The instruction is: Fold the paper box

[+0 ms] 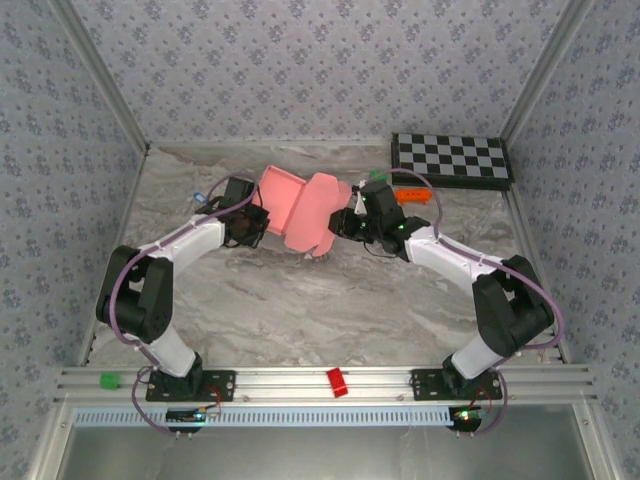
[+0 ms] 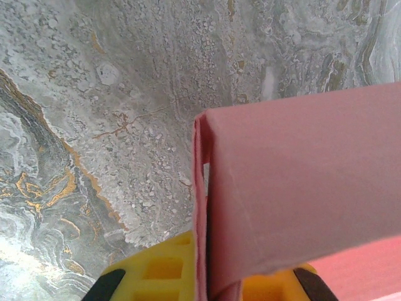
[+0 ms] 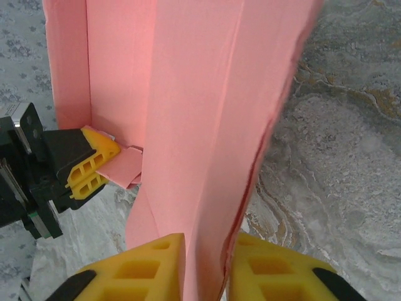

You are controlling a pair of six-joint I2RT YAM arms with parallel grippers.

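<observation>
The paper box (image 1: 298, 205) is a pink card piece, partly folded, held up above the marble table between both arms. My left gripper (image 1: 258, 220) grips its left side. In the left wrist view the yellow fingers (image 2: 160, 273) are shut on a thin upright wall of the paper box (image 2: 301, 182). My right gripper (image 1: 343, 222) is closing on the right flap. The right wrist view shows a doubled pink flap (image 3: 200, 125) filling the space between my right gripper's (image 3: 207, 269) yellow pads, and the left arm's yellow fingertip (image 3: 94, 164) at the box's far wall.
A black-and-white checkerboard (image 1: 450, 158) lies at the back right, with an orange toy (image 1: 415, 195) just in front of it. A small red block (image 1: 338, 382) and a green block (image 1: 108, 380) sit on the front rail. Patterned walls close in three sides.
</observation>
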